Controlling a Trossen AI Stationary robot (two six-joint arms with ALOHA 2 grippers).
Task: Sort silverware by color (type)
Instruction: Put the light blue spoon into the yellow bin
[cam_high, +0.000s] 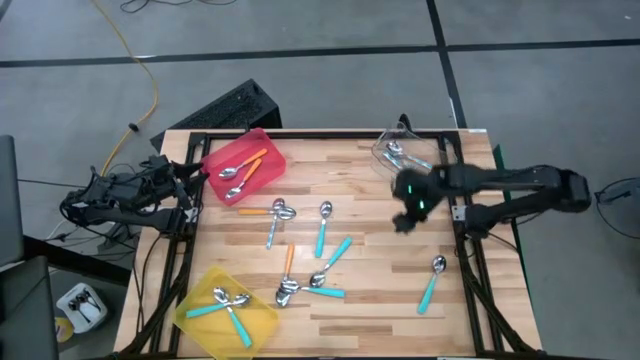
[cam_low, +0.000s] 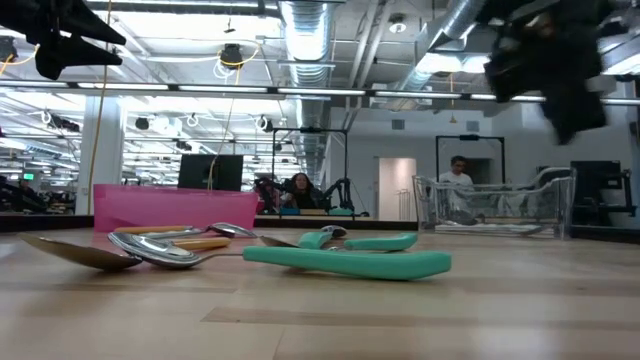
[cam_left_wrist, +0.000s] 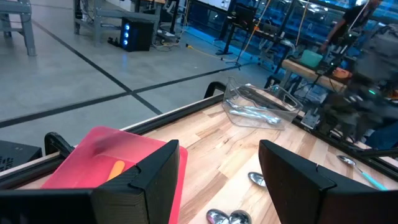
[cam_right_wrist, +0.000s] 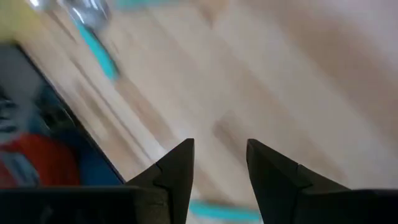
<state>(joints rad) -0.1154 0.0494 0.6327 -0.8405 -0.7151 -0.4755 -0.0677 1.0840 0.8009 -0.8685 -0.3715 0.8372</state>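
Overhead, right tool (cam_high: 405, 222) hangs open, empty — above bare table (cam_high: 380, 260).

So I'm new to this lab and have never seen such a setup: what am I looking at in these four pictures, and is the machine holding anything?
It is a two-armed robot at a wooden table. One picture looks straight down, one sits at tabletop height, and two come from cameras on the wrists. The left claw waits open at the table's edge by the red bin, which holds orange spoons. The right claw hovers open and empty above the table, near the clear bin. A yellow bin holds teal spoons. Loose spoons with teal, orange and light blue handles lie mid-table, and one teal spoon lies apart.
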